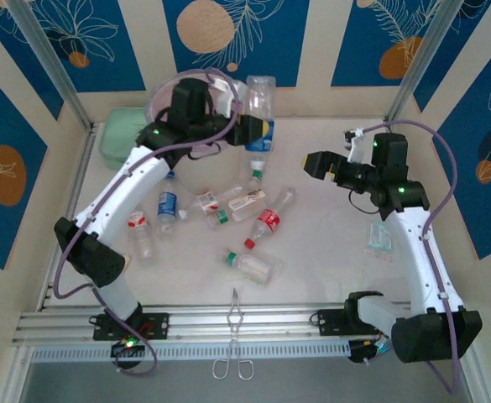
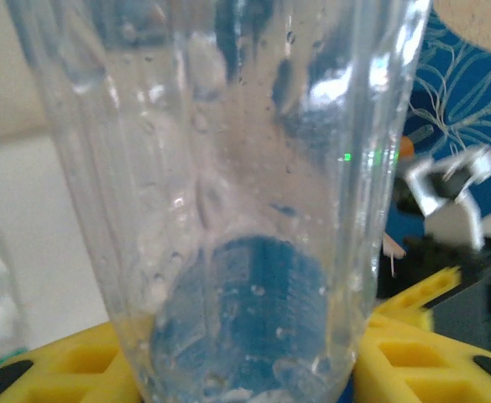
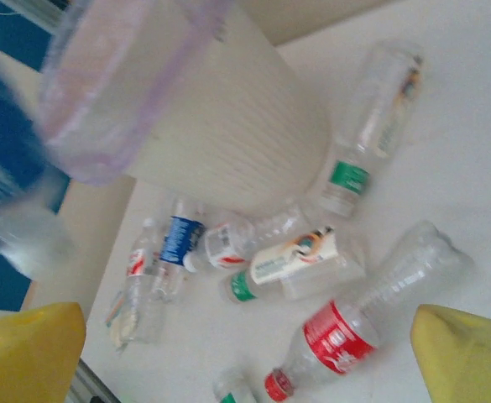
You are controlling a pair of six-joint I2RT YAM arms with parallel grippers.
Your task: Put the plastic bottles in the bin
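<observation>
Bottle (image 2: 228,193) wet inside up close, tongs (image 1: 233,300) overhead

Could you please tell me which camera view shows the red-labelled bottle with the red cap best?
The right wrist view: the red-labelled bottle lies large and close there, with its red cap and label clear. The top external view shows the same bottle small and far off.

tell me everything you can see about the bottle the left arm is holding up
A clear plastic bottle, ribbed, with droplets on its walls and a blue label at the gripped end. It looks empty. It is upside down, held clear of the table and pinched near its lower end between the yellow fingers of the left gripper. It sits just right of the bin, towards the back of the table.
</observation>
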